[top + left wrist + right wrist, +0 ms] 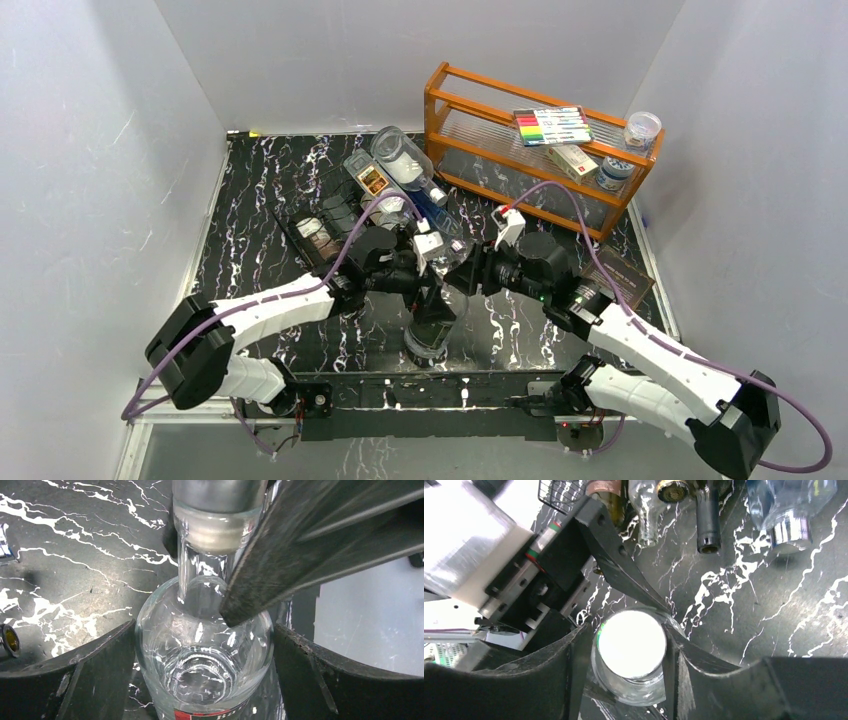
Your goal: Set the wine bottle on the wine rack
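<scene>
The wine bottle (430,335), clear glass with a silver cap, stands upright near the table's front middle. In the left wrist view my left gripper (205,670) brackets its wide shoulder (200,645), one finger tight against each side. Seen in the right wrist view, my right gripper (629,650) straddles the neck just under the bright cap (631,640), with both fingers close against it. From above, the two grippers (425,290) (462,275) meet over the bottle. The black wire wine rack (330,215) lies behind at the left and holds several bottles.
A large clear bottle (400,160) and a labelled one (370,180) rest on the rack's far end. The orange wooden shelf (445,110) stands at the back right with markers (552,126) and jars (642,130). A dark card (620,275) lies to the right.
</scene>
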You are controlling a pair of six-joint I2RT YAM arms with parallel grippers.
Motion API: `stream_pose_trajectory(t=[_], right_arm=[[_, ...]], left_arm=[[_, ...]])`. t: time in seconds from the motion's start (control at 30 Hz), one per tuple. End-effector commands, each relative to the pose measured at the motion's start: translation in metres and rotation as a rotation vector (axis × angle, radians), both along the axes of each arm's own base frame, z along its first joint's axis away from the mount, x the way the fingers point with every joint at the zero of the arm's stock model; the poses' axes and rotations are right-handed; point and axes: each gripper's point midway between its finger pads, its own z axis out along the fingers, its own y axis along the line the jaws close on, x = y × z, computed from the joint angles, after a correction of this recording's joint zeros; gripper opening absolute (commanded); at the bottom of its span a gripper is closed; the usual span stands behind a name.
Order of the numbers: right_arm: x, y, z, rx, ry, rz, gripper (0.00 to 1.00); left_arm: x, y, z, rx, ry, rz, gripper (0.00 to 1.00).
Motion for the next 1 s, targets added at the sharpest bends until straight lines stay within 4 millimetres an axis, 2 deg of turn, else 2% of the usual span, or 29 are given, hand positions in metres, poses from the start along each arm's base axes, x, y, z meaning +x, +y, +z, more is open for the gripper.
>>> stream_pose_trajectory(t=[0.0, 0.07, 0.2, 0.4, 0.63, 0.8, 0.97], right_arm=[[0.002, 0.008, 0.088, 0.166, -0.135, 0.02, 0.64], [0.002, 0.002, 0.085, 0.133, -0.115, -0.003, 0.69], [-0.001, -0.01, 0.08, 0.054, -0.083, -0.028, 0.71], [-0.01, -0.029, 0.075, -0.052, -0.031, -0.045, 0.7], [-0.011, -0.048, 0.071, -0.131, 0.039, -0.132, 0.68], [-0.013, -0.048, 0.056, -0.163, 0.084, -0.132, 0.67], [-0.021, -0.038, 0.047, -0.173, 0.131, -0.058, 0.67]], left_arm=[[0.008, 0.009, -0.008, 0.106, -0.151, -0.042, 0.48], [0.012, 0.009, -0.002, 0.103, -0.202, -0.044, 0.48], [0.016, 0.009, 0.007, 0.107, -0.332, -0.065, 0.48], [0.024, 0.007, 0.016, 0.13, -0.525, -0.097, 0.48], [0.047, 0.003, 0.026, 0.165, -0.766, -0.029, 0.48], [0.057, 0.007, 0.015, 0.302, -1.024, 0.011, 0.48], [0.039, -0.001, 0.005, 0.273, -1.06, -0.027, 0.48]])
